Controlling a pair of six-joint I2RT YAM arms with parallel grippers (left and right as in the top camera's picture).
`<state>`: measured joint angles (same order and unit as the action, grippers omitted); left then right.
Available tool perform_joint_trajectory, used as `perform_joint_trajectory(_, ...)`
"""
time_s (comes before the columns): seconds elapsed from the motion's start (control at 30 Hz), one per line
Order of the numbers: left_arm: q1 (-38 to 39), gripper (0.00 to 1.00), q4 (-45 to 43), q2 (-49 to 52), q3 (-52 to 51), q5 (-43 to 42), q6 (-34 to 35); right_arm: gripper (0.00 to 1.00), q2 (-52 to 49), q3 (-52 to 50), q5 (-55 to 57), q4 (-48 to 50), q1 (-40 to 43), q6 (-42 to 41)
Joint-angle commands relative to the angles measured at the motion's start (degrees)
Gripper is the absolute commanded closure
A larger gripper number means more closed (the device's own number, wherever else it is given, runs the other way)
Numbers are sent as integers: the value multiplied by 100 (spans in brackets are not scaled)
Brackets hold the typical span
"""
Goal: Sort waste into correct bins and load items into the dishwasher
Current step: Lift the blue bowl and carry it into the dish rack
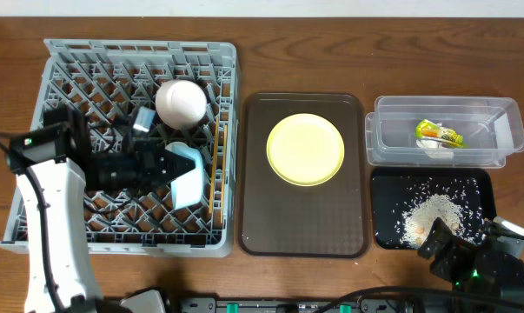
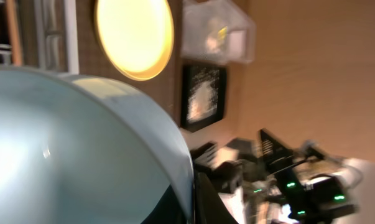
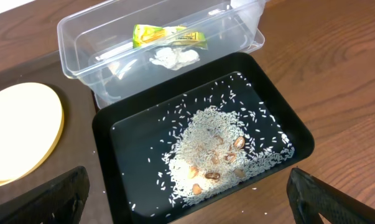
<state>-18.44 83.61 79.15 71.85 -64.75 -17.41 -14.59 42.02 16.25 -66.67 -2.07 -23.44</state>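
Holding the cup (image 1: 187, 176) in our left fingers (image 1: 169, 165) over the rack (image 1: 53, 61), we keep it tilted to fit between the dividers. Our right fingers (image 3: 187, 193) are spread wide above the rice (image 3: 212, 149) in the black tray (image 3: 299, 134); the plate (image 1: 305, 149) waits on the brown tray (image 1: 257, 217).

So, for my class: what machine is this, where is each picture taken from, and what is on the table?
These are two robot arms at a wooden table. One picture looks down from above; the other two come from cameras on each wrist. From above, the left end effector holds a pale blue cup over the grey dish rack, where a white bowl already sits. A yellow plate lies on the brown tray. The clear tub holds a snack wrapper and white scraps; the black tray holds rice. The right end effector is empty.
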Motion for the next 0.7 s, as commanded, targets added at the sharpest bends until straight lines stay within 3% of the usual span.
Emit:
perform_joint_trajectory(0.0,-354,92,31,358,-529,-942,-922,1,2,22,22,-4,39,-28)
perform_joint_trajectory(0.23,-380,92,59,1165,-789,-868,-1233,1,2,22,22,-4,39,-28)
perform_joint_trajectory(0.67,-1091,92,142,1440,-789,555,-1259,1,2,22,22,-4,39,-28)
